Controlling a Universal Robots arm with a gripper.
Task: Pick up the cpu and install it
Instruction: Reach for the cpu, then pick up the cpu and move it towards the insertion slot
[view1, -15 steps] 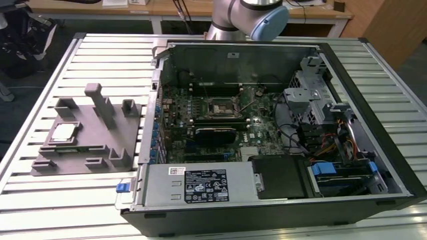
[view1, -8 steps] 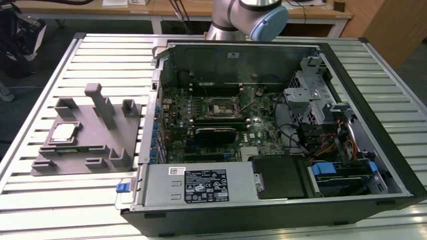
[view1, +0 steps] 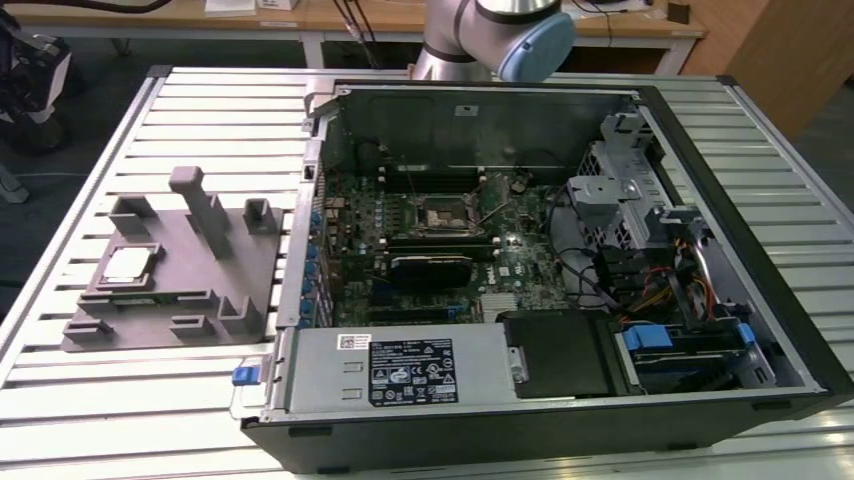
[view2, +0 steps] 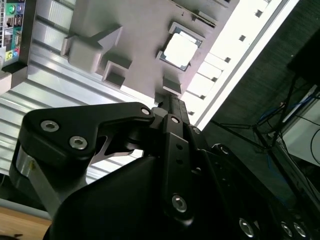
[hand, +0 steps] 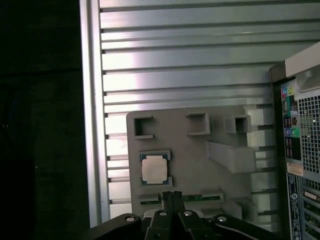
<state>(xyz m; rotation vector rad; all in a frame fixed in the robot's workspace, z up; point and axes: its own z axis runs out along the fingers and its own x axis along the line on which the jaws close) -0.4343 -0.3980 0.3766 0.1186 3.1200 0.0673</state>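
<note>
The cpu (view1: 130, 264) is a small silvery square chip lying flat in a recess of the grey plastic holder (view1: 187, 290) at the exterior view's left. It also shows in the first wrist view as the cpu (hand: 153, 169) and in the second wrist view as the cpu (view2: 180, 50). My gripper (hand: 171, 196) hangs high above the holder, its tips close to the chip in the picture but well apart from it. The black fingers (view2: 170, 107) are pressed together with nothing between them. The dark square socket (view1: 438, 213) sits on the motherboard inside the open computer case (view1: 781, 330).
The case lies on its side on a slatted metal table (view1: 160, 400), right of the holder. A silver power supply box (view1: 400, 368), drive bays and cables fill the case's near and right parts. The arm's base (view1: 494, 35) stands behind the case.
</note>
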